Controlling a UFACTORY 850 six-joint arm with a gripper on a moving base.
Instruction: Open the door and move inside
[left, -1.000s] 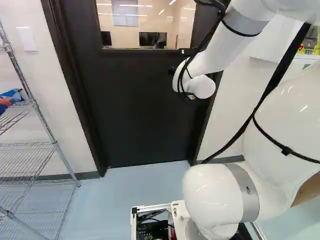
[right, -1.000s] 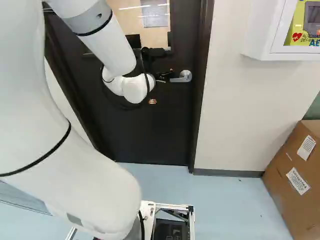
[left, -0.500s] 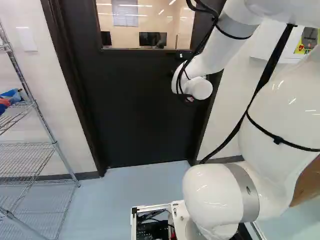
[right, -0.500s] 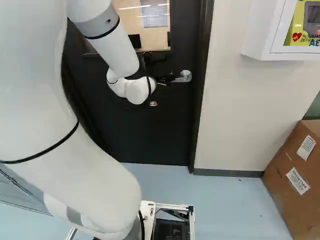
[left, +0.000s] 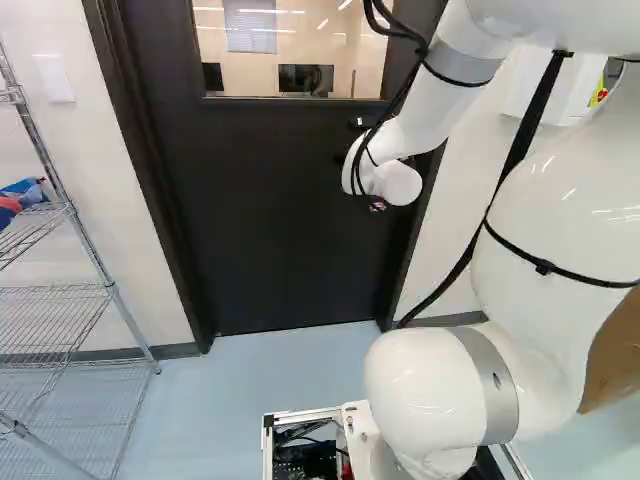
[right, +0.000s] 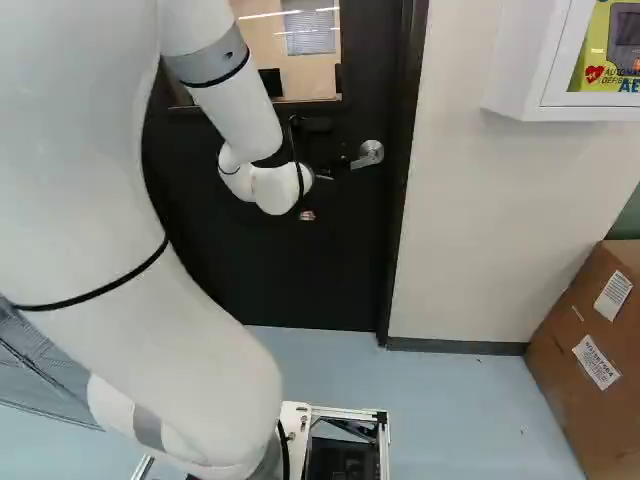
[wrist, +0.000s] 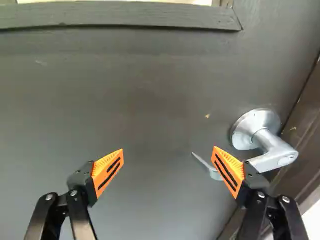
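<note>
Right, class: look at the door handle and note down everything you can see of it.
The handle is a silvery, metal-looking lever on a round plate, mounted on the dark door near the frame. A short neck stands out from the plate; the lever runs from it across the door toward a thin, bent tip. One orange-padded finger of the open gripper partly hides it; whether they touch, I cannot tell.

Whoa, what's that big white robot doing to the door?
The white robot arm is stretched out toward the handle of the dark door, probably to open it. Its gripper is open, with one orange-padded finger in front of part of the handle and nothing gripped between the two. The door looks shut.
</note>
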